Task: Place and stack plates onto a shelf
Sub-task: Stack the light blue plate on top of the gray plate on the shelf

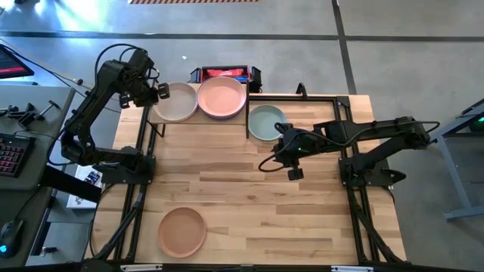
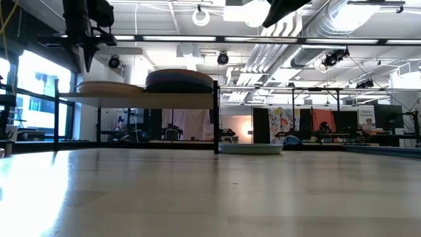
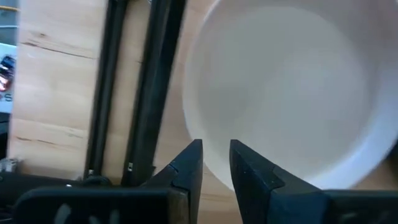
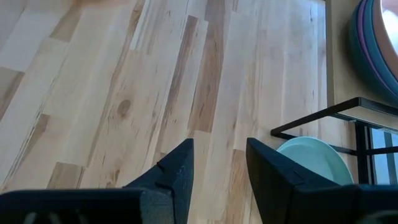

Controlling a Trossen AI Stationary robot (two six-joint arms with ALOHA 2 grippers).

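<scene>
Since two plates lie off the shelf, the entries run from the near edge of the surface to the far one.

Terracotta plate (image 1: 182, 231): lies flat on the surface (image 1: 302, 219) at its near left part, well apart from both arms; no gripper is close to it.

Right gripper (image 1: 293, 168): hovers over the middle right of the surface, its fingers parted and empty, as the right wrist view shows with bare wood between them.

Grey-green plate (image 1: 266, 122): flat on the surface just beside the shelf's right end, not on it. It lies on the far side of the right gripper and near it; being round, it offers no long axis, so any stretch of rim serves.

Nearer arm: the right, by a clear margin; the likely next pick is this plate.

Shelf (image 1: 162, 119): stands along the far left edge and carries two lots side by side.

Beige plate (image 1: 175, 101): on the shelf's left half.

Salmon-topped stack (image 1: 222, 97): on the shelf's right half, purple and blue rims showing under it in the right wrist view.

Left gripper (image 1: 157, 92): at the beige plate's left rim, fingers slightly apart and holding nothing; the left wrist view shows the rim just beyond the tips.
</scene>
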